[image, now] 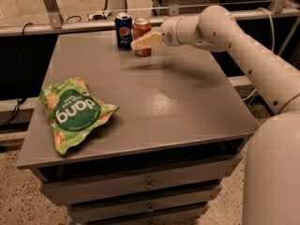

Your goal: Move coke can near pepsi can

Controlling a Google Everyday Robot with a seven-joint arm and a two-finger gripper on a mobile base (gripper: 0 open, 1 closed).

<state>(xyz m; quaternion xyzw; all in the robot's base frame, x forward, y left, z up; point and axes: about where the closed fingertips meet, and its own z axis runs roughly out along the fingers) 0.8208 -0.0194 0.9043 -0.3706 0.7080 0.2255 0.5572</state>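
Item: coke can [142, 35], red-orange, upright, at the far edge of the grey table [183, 107]. It stands just beside the pepsi can [123, 30], on that can's right as the camera sees it, the two close together and possibly touching. Placement: judged essentially achieved, since the cans are already neighbours. Gripper [141, 42]: at the front face of the coke can, reaching in from the right on the end of the pale arm [220, 27], which runs level above the table's far right corner. Grasp: the gripper is open and does not clamp the coke can; it overlaps the can's front, and no gap shows. Remaining, as a judgement: withdraw the gripper to the right without tipping either can. Other contents: one green snack bag [75, 110], lying flat near the front left corner, well apart from both cans and out of the arm's path. Below the top: drawer fronts [150, 184]. Behind the table: a metal rail [61, 28] close behind the cans, limiting room on that side. Obstructions: nothing lies between the cans and the arm's way back.
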